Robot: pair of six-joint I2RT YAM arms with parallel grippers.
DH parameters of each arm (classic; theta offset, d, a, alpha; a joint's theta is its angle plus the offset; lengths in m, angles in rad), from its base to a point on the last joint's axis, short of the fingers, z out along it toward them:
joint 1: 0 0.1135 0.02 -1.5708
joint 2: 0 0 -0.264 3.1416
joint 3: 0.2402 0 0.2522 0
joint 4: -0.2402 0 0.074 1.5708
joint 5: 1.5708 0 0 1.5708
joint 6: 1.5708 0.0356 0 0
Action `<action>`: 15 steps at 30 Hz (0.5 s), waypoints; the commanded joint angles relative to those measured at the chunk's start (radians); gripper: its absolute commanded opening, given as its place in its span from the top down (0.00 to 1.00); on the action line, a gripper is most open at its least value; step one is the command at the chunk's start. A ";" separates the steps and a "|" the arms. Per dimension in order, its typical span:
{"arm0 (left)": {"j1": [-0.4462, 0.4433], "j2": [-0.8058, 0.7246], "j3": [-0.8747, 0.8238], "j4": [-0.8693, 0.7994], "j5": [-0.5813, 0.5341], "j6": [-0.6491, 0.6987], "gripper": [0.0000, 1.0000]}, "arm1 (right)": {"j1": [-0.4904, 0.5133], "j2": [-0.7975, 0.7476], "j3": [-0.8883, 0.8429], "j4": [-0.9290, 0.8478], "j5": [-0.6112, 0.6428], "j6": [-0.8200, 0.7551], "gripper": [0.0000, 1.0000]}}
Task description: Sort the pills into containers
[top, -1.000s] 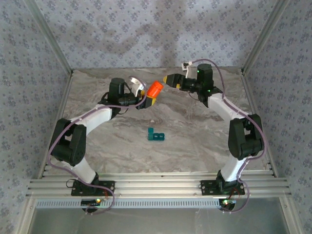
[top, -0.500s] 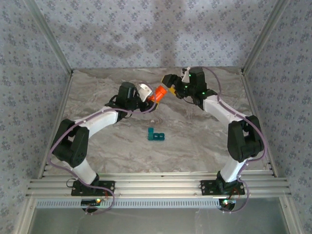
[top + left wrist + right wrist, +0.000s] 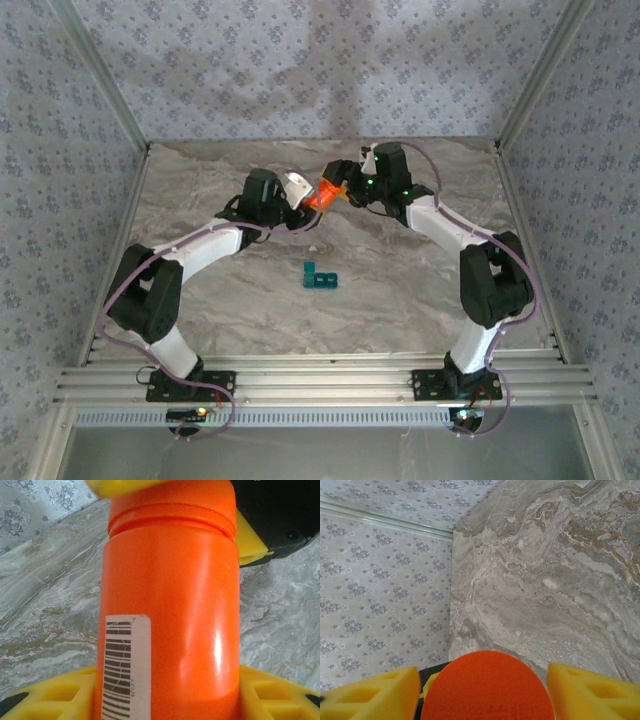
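Left gripper point(image 3: 308, 204) is clamping the orange bottle point(image 3: 321, 192) by its body, likely steadying it while the right gripper point(image 3: 339, 186), at one o'clock, is straddling the cap point(image 3: 487, 687) to unscrew it. Whether it is squeezing, I cannot tell. Teal containers point(image 3: 320, 277) are lying at six o'clock, close together.

**A:** Orange bottle point(image 3: 487, 692) end-on at the bottom edge, round face towards us.
**B:** And the right gripper point(image 3: 484, 672) straddles it, yellow fingers point(image 3: 370, 695) on either side, tight in.
**A:** Touching?
**B:** Can't tell. Beyond lies the marbled table point(image 3: 560, 580), meeting the patterned wall point(image 3: 380, 595) on the left.
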 commanded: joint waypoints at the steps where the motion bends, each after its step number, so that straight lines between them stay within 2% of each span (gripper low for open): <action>1: -0.005 -0.014 0.042 0.014 0.003 0.017 1.00 | 0.006 0.017 0.041 0.008 -0.017 0.009 0.41; 5: -0.005 -0.013 0.041 0.019 0.007 0.010 1.00 | 0.007 0.021 0.045 0.012 -0.035 0.000 0.64; 9: 0.001 -0.010 0.039 0.035 0.037 -0.015 1.00 | -0.003 0.014 0.036 0.024 -0.035 -0.041 0.67; 15: 0.060 -0.018 0.018 0.103 0.224 -0.132 1.00 | -0.071 0.006 0.003 0.140 -0.081 -0.214 0.71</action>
